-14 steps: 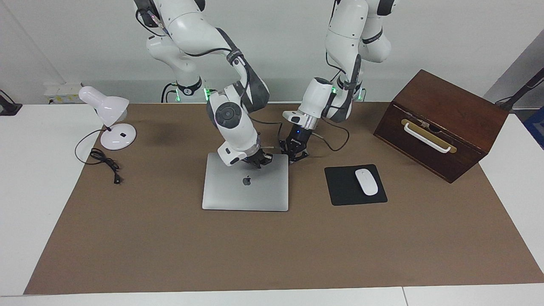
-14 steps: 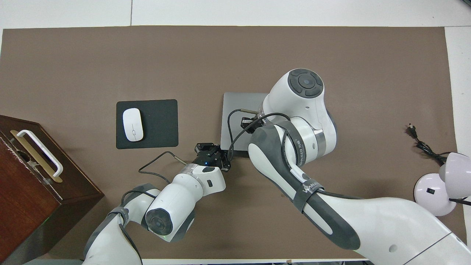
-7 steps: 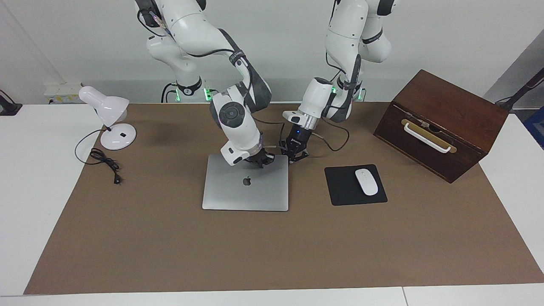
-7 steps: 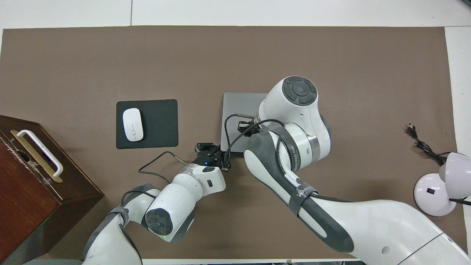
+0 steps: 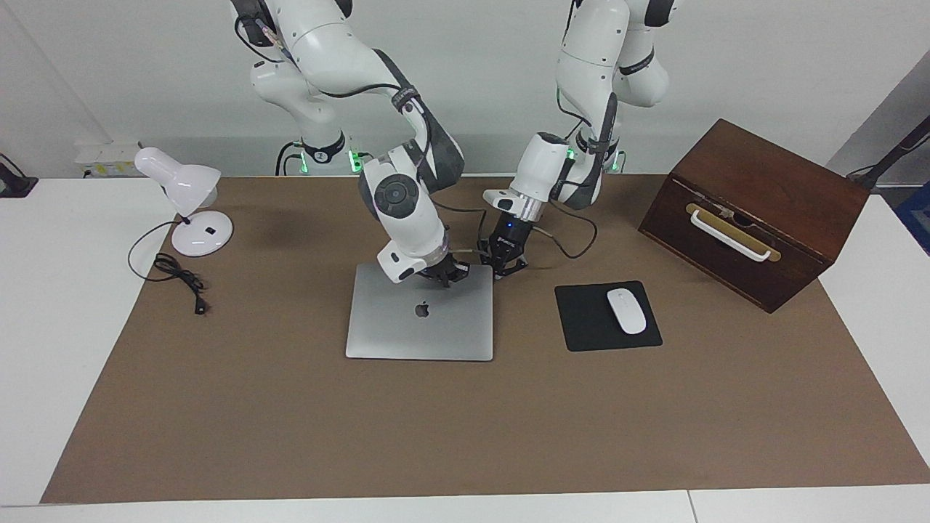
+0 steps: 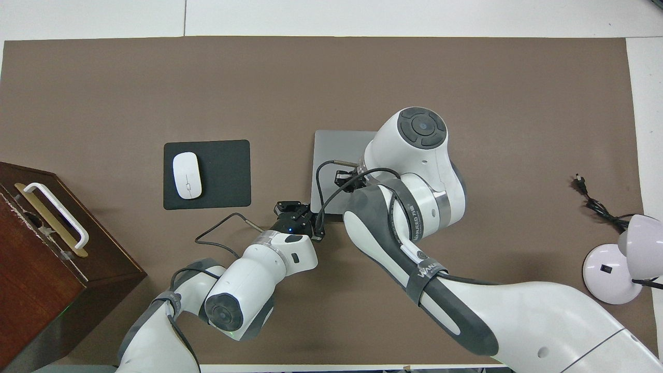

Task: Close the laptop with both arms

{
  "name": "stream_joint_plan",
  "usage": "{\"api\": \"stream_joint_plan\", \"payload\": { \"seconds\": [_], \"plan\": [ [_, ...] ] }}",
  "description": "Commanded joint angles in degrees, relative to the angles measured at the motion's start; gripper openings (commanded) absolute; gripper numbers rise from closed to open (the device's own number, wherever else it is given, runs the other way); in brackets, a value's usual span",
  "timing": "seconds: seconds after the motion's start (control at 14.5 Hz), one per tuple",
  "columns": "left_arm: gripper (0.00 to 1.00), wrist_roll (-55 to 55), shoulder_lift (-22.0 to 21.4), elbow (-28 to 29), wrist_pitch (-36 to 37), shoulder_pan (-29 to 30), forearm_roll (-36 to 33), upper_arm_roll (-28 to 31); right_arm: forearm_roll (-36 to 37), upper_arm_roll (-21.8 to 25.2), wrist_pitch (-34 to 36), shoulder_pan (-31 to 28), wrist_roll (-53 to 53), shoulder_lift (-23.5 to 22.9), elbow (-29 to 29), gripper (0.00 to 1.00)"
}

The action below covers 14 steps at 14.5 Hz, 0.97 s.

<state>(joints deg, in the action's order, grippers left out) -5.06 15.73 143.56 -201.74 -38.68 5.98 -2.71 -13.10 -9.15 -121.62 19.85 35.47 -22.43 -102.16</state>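
A white lamp (image 5: 185, 200) sits at the right arm's end of the table. The laptop (image 5: 420, 319) lies flat and shut in the middle of the brown mat (image 5: 465, 428). The right gripper (image 5: 443, 276) is over the lid's edge nearest the robots, fingers together. The left gripper (image 5: 506, 265) is just beside that corner, fingers together too. Next come a black mouse pad (image 5: 581, 323) with a white mouse (image 5: 626, 311), then a wooden box (image 5: 755, 211).
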Motion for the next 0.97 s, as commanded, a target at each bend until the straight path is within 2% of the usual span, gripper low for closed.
{"api": "stream_joint_plan", "payload": {
  "seconds": [0.0, 0.14, 0.48, 0.69, 0.9],
  "plan": [
    [0.00, -0.92, 1.23, 1.29, 1.27, -1.66, 1.84, 0.69, -1.49, -0.25, -0.02, -1.04, -0.14, 1.42, -1.29, 0.00],
    [0.00, -0.83, 0.97, 1.20, 1.18, -1.66, 3.85, 0.60, -1.58, -0.16, 1.81, -1.57, -0.14, 1.69, -0.24, 0.00],
    [0.00, 0.92, -3.67, 1.90, 3.45, -0.96, 4.13, 0.51, -1.75, -0.16, 14.46, -6.48, -0.32, 2.04, 9.50, 0.00],
    [0.00, 1.28, -11.13, 1.81, 15.37, 1.05, 4.13, 0.52, -1.49, 0.01, 16.33, -8.07, -0.49, 3.97, 11.36, 0.00],
    [0.00, -0.03, -19.75, 1.20, 30.92, 4.65, 4.04, 0.69, 1.31, 0.45, 18.34, -10.43, -7.58, 5.99, 11.72, 0.00]
  ]
}}
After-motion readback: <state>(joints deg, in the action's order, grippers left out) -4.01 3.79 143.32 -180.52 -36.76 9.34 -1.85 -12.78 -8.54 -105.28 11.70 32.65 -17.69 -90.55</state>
